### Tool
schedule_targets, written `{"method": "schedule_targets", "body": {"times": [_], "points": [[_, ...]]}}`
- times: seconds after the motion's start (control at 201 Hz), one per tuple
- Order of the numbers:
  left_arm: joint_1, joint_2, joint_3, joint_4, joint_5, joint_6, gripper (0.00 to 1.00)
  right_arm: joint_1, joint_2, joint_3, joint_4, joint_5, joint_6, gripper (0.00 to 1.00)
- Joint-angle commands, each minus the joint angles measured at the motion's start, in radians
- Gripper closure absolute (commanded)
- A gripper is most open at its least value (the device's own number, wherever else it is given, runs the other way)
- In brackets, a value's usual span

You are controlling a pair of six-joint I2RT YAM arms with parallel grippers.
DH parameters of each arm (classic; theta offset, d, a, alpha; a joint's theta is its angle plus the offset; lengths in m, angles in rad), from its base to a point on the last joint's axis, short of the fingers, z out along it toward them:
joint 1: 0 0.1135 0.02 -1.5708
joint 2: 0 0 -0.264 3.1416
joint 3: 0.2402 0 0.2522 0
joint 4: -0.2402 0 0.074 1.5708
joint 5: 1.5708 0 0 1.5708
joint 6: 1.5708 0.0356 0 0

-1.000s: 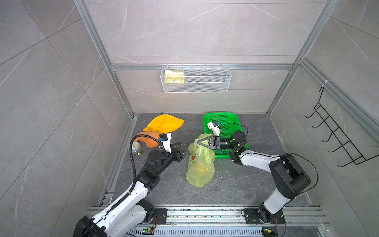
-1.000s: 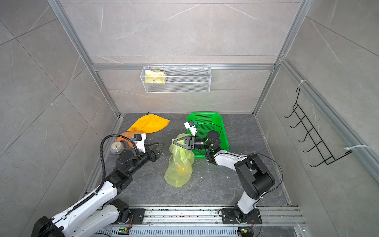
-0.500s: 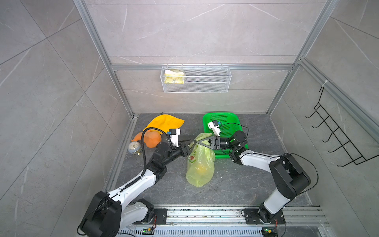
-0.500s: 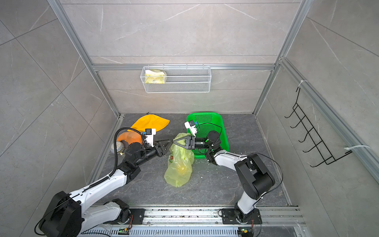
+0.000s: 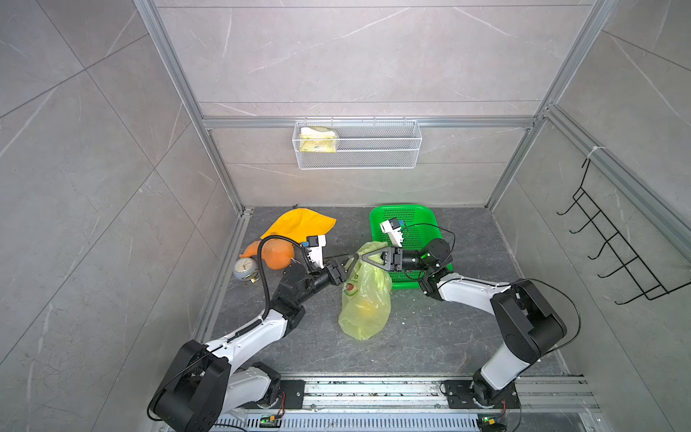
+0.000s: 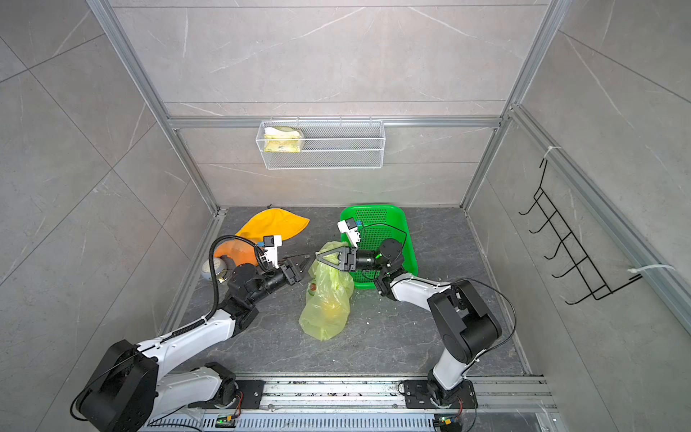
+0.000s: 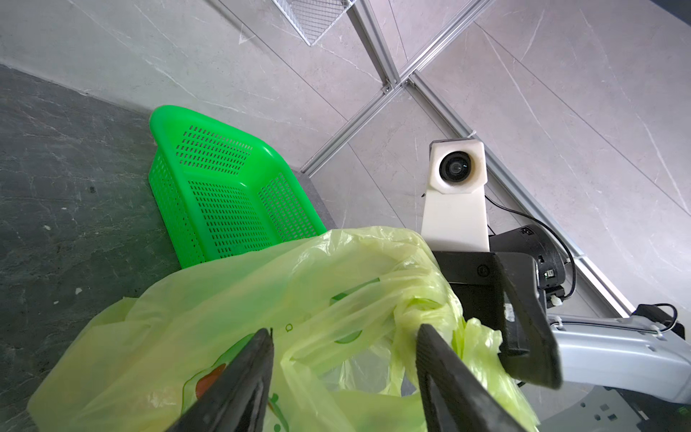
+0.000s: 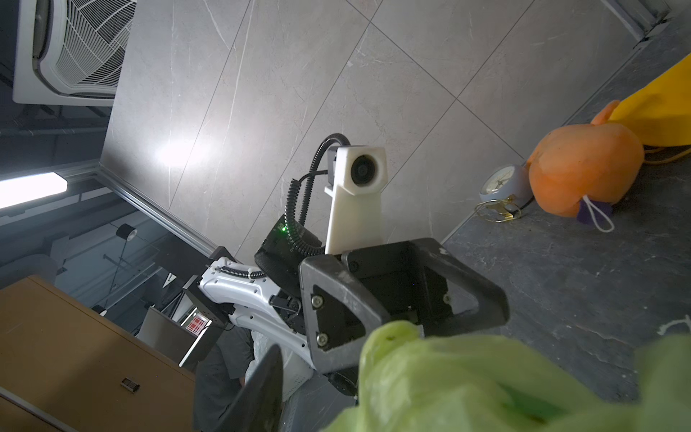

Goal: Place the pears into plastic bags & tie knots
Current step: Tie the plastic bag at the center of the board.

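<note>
The left gripper [image 7: 344, 329] had its two dark fingers [image 7: 243, 377] spread wide. Loose film of the plastic bag [image 7: 224, 318] lay in the gap, and a bunched, twisted strap [image 7: 415, 308] sat just beside one fingertip; whether that strap was knotted could not be told. Facing it almost tip to tip, the right gripper [image 5: 361, 257] sat at the raised top of the same bag. Its wrist view showed one finger [image 8: 261, 389] standing clear of the green film and the other hidden behind it, so whether it pinched the bag could not be told.

In both top views the translucent yellow-green plastic bag [image 5: 364, 299] [image 6: 327, 299] stood on the dark stone-patterned floor [image 5: 430, 336] between the two arms. Its bottom lay toward the robot's bases, its top was lifted at the grippers, and its upper edge overlapped the near corner of a green basket [image 5: 411, 220]. One yellow pear [image 5: 368, 307] showed dimly through the film low in the bag.

Behind the left arm lay a yellow cloth [image 5: 299, 224], with an orange gourd-like thing [image 5: 278, 256] against it and a small clock [image 5: 245, 266] just beside that. On the back wall hung a wire shelf [image 5: 374, 157] holding a pale yellow packet [image 5: 318, 140]. A black hook rack [image 5: 617, 254] hung on the side wall.
</note>
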State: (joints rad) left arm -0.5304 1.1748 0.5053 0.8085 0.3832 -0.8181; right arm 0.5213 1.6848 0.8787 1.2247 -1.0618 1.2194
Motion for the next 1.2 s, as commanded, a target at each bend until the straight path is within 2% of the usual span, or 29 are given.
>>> {"method": "schedule_targets", "body": {"times": [0.0,0.174,0.373,0.508,0.812,0.916,1.1,1.195], "points": [[-0.006,-0.067,-0.003,0.083,-0.017,0.005,0.34,0.000,0.014,0.000,0.015,0.013,0.011,0.57],[-0.006,-0.099,-0.006,0.074,-0.031,0.009,0.30,0.000,0.020,-0.002,0.016,0.017,0.012,0.56],[-0.007,-0.047,0.021,0.079,0.001,-0.005,0.30,0.001,0.020,-0.003,0.027,0.023,0.016,0.54],[-0.009,0.007,0.037,0.121,0.020,-0.021,0.33,0.000,0.016,-0.003,0.031,0.023,0.020,0.52],[-0.038,0.112,0.103,0.185,0.077,-0.038,0.47,0.000,0.016,-0.006,0.032,0.025,0.022,0.52],[-0.045,0.127,0.105,0.195,0.084,-0.043,0.56,-0.001,0.016,-0.007,0.032,0.026,0.022,0.52],[-0.048,0.118,0.085,0.200,0.073,-0.050,0.88,-0.010,0.015,-0.013,0.031,0.037,0.024,0.52],[-0.049,0.098,0.068,0.187,0.049,-0.048,0.96,-0.029,-0.001,-0.032,0.020,0.053,0.032,0.51]]}}
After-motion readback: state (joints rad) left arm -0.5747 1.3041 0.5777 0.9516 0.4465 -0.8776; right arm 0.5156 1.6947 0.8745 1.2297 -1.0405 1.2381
